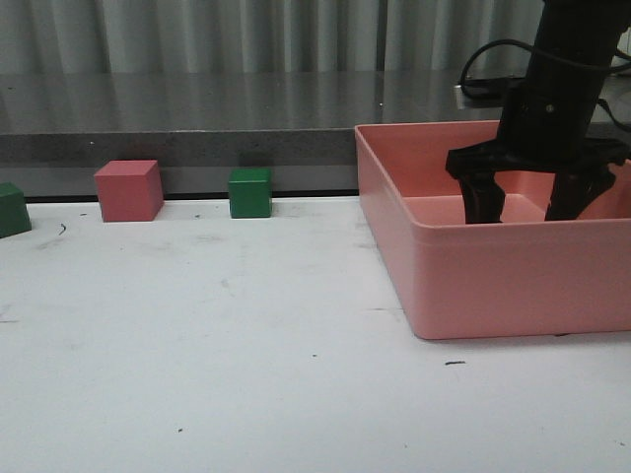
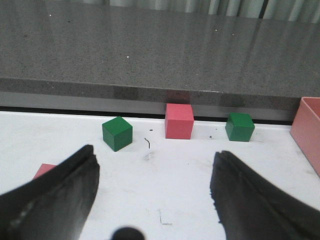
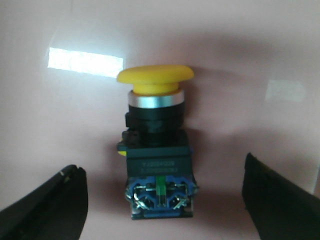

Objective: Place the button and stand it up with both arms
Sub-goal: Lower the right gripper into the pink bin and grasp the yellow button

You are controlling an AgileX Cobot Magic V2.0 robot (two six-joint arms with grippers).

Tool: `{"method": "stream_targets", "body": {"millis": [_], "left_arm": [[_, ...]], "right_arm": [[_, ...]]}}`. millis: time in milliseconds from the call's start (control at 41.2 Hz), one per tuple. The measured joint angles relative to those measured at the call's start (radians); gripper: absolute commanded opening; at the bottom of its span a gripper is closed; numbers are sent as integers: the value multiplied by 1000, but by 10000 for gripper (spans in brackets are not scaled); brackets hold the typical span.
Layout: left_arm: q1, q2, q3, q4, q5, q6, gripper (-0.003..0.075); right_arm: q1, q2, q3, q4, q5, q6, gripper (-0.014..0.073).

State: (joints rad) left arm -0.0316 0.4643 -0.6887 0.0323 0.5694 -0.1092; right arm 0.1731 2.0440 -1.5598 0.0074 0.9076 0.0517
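Note:
The button shows only in the right wrist view. It has a yellow mushroom cap, a silver collar and a black base with blue terminals. It lies on its side on the pink bin's floor. My right gripper is open, with one finger on each side of the button's base and clear gaps to both. In the front view my right gripper reaches down inside the pink bin, whose wall hides the button. My left gripper is open and empty over the white table.
A pink cube and two green cubes stand along the table's far edge. They also show in the left wrist view: green, pink, green. A grey ledge runs behind them.

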Motion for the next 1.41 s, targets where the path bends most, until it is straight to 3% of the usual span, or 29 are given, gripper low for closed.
{"method": "stream_targets", "body": {"millis": [631,874,1068,1214,1408], "left_arm": [[0,0,0,0,0,0,471],[0,0,0,0,0,0,471],[0,0,0,0,0,0,471],[0,0,0,0,0,0,471],[0,0,0,0,0,0,471]], "right_arm": [[2,27,0,12,-44,0,637],[2,27,0,13,-40,-2,425],[2,27,0,13,-36,-6,391],[2,27,0,13,-32,-9,241],[2,27,-2,13,-28,-9,238]]}}
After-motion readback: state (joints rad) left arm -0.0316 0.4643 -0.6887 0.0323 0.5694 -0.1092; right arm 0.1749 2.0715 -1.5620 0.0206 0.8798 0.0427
